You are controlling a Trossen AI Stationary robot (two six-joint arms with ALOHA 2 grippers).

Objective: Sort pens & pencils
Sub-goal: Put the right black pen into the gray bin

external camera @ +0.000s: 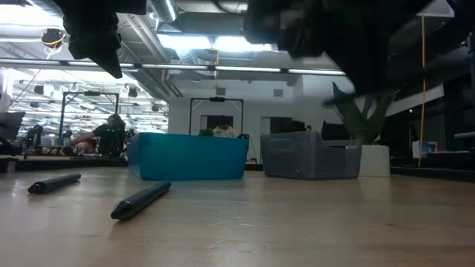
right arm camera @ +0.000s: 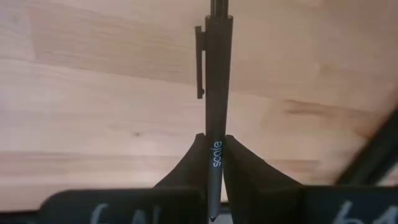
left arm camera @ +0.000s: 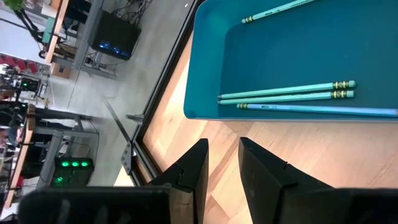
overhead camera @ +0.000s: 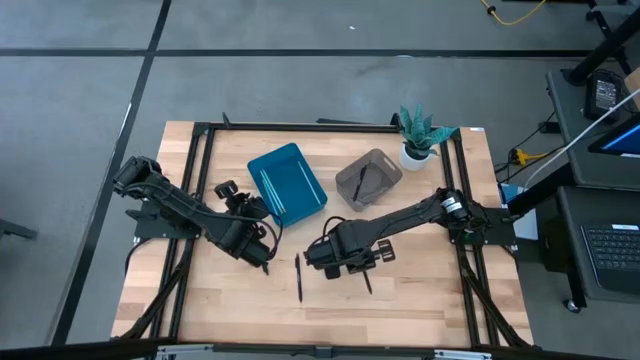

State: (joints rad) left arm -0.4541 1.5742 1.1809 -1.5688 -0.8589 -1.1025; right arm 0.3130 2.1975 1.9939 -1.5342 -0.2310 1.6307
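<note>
- Right tool [right arm camera: 212, 163] pinches a black pen [right arm camera: 215, 93] above the bench [overhead camera: 420, 290].
- Left tool [left arm camera: 219, 163] — fingers spread — hovers near the blue tray [left arm camera: 348, 43], which holds light blue pencils [left arm camera: 286, 91].
- Two black pens [external camera: 141, 200] lie on the bench.

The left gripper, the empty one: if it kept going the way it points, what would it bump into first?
Probably the near wall of the teal plastic tray holding light blue pencils; the left gripper may instead pass over it, depth being unclear.

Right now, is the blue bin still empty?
No. The left wrist view shows four light blue pencils lying inside the blue bin.
</note>
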